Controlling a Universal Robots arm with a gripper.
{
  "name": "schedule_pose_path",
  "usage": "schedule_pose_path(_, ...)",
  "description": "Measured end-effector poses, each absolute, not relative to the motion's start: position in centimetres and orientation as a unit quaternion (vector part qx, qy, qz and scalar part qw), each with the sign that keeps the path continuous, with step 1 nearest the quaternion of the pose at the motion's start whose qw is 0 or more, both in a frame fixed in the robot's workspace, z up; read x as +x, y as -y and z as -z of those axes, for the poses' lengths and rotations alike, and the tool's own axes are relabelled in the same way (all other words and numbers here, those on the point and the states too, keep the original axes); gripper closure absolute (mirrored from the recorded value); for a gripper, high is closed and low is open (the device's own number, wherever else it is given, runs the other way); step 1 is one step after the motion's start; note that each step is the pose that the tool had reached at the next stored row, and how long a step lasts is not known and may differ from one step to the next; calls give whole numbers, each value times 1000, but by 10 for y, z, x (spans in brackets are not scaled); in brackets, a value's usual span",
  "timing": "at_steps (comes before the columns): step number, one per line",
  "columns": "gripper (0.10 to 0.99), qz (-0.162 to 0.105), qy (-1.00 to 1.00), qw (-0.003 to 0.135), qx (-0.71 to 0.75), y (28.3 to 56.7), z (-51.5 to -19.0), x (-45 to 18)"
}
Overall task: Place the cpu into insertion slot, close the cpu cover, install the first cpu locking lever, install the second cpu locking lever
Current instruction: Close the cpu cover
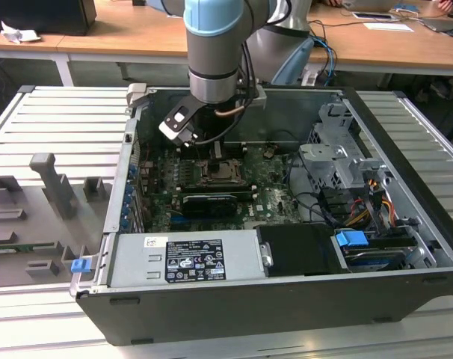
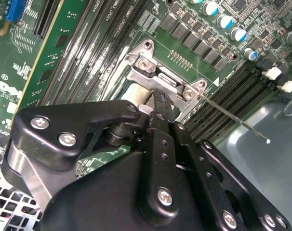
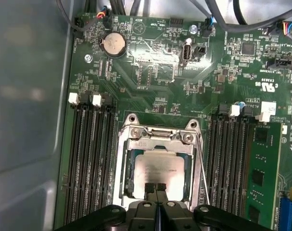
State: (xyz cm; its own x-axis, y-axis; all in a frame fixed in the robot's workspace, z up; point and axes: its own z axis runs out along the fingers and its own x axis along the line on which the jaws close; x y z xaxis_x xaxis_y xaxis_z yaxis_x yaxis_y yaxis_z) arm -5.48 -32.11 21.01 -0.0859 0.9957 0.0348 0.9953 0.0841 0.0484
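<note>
Both fingers of the gripper [image 3: 156,186] meet, holding nothing, over the cpu [image 3: 158,166]. It sits in the insertion slot [image 3: 128,177], framed by the cpu cover [image 3: 155,140].

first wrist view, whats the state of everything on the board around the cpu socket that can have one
cpu: seated in the insertion slot
cpu cover: down flat, framing the cpu
locking lever: unlatched, free end standing off the board
gripper: shut, tips together at the cpu's edge
memory slots: empty but for one module right of the socket
coin cell: seated in its holder
</note>
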Motion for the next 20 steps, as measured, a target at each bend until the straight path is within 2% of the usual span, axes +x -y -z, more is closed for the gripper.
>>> schedule_pose_path(14, 980, -34, -736, 8, 676, 321, -205, -53)
schedule_pose_path(20, 980, -34, -736, 8, 676, 321, -214, -52)
